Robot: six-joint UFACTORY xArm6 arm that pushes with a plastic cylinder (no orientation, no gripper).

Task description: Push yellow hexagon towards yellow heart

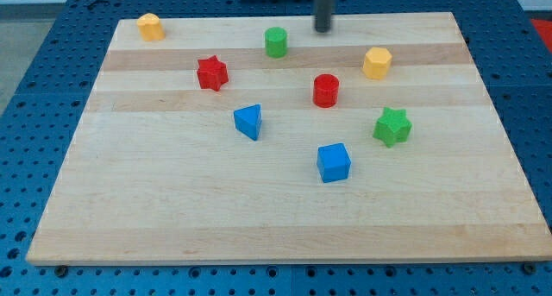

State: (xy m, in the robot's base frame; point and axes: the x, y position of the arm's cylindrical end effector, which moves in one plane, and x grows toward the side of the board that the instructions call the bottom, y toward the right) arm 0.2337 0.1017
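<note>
The yellow hexagon (377, 62) sits at the upper right of the wooden board (172, 210). The yellow heart (150, 27) lies at the board's top left corner. My tip (323, 28) is at the view's top, near the board's top edge, up and to the left of the yellow hexagon and apart from it. It touches no block.
A green cylinder (276, 42) stands left of my tip. A red star (211, 73), a red cylinder (326, 91), a blue triangle (249, 121), a blue cube (334, 162) and a green star (392, 127) lie across the middle.
</note>
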